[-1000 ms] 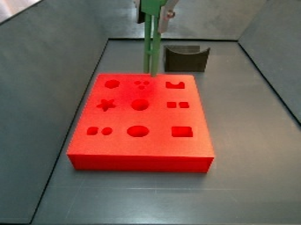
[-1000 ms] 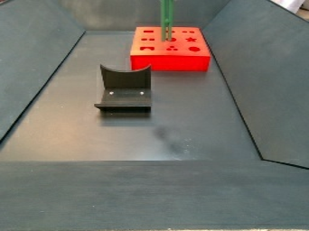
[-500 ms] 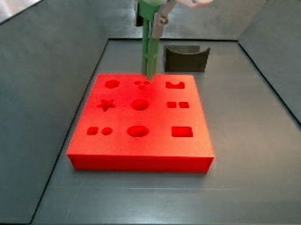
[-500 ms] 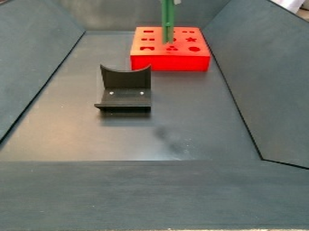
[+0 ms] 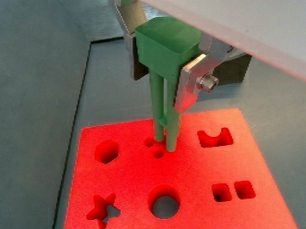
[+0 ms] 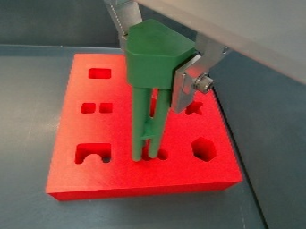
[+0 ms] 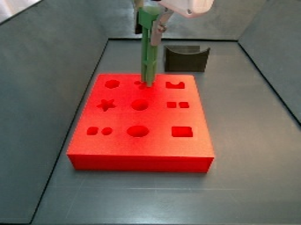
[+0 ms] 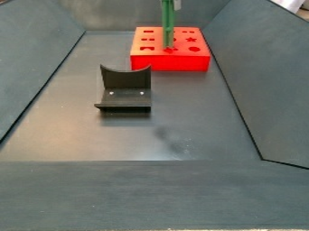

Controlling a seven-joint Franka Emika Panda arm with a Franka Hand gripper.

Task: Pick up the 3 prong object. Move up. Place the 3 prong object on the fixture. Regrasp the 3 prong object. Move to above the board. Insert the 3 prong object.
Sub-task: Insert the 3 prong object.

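Note:
In both wrist views my gripper (image 5: 164, 64) (image 6: 158, 64) is shut on the block-like head of the green 3 prong object (image 5: 164, 112) (image 6: 148, 125). A silver finger (image 5: 191, 82) presses each side of the head. The piece hangs upright with its prongs pointing down. Their tips are just beside the three small holes near one edge of the red board (image 5: 131, 179) (image 6: 114, 134). In a side view the gripper (image 7: 150, 16) is above the board's (image 7: 118, 149) far edge, and the green piece (image 7: 147, 53) stands straight below it. The fixture (image 7: 186, 59) (image 8: 123, 88) stands apart from the board, with nothing on it.
The board (image 8: 182, 61) has other cut-outs round the prongs: a star, circles, squares and a notched shape. Sloping grey walls enclose the dark floor (image 8: 145, 135) on all sides.
The gripper has gone down a little with the green piece. The prong tips, which hung above the board, are now lower, but still just beside the three small holes.

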